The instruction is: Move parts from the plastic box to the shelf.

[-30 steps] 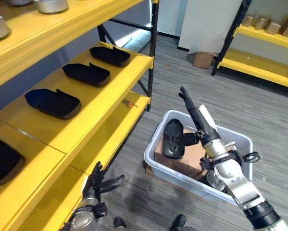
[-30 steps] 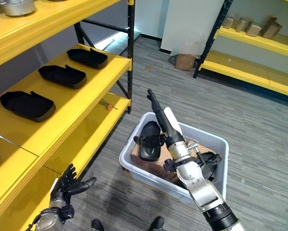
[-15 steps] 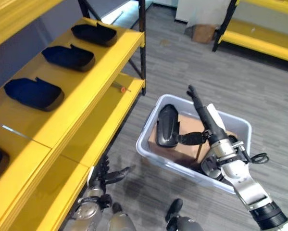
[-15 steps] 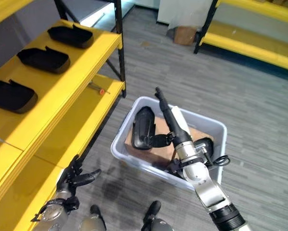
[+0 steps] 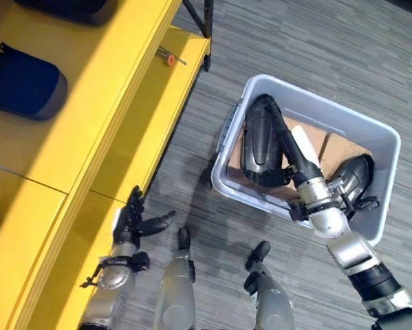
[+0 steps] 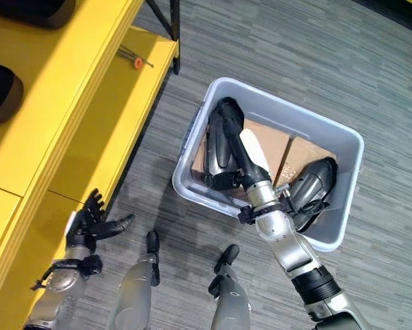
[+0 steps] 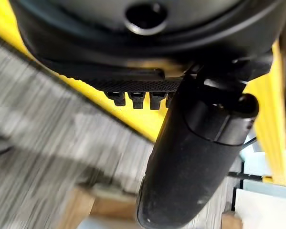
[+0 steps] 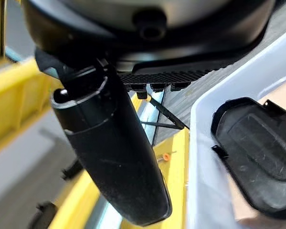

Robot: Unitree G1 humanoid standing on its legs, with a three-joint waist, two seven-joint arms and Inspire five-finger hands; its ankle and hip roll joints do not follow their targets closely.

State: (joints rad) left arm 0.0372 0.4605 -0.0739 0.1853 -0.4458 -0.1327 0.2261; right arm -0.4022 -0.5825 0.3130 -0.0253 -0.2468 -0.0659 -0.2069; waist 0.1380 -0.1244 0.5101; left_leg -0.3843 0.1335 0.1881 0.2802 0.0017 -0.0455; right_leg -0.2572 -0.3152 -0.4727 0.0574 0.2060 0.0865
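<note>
On the yellow shelf at the left, a few dark moulded parts already lie along its upper level, among them a blue-black one near the far left edge, so part of the job looks done; the lower level carries a small orange-tipped tool near its far corner; the left hand hangs low beside the shelf's front edge, fingers loosely spread and holding nothing.

To the right, on the grey floor, stands the plastic box; a long black part lies at its left end on brown cardboard, and a second black part rests toward its right end, so at least two are left to move; the right hand reaches into the box with straight fingers lying along the long part and the thumb out at the part's near end; I judge it released, at most touching and not yet gripping.

The box's wall nearest the shelf and the shelf's front edge stand between the parts and their place; the lift must clear both.
</note>
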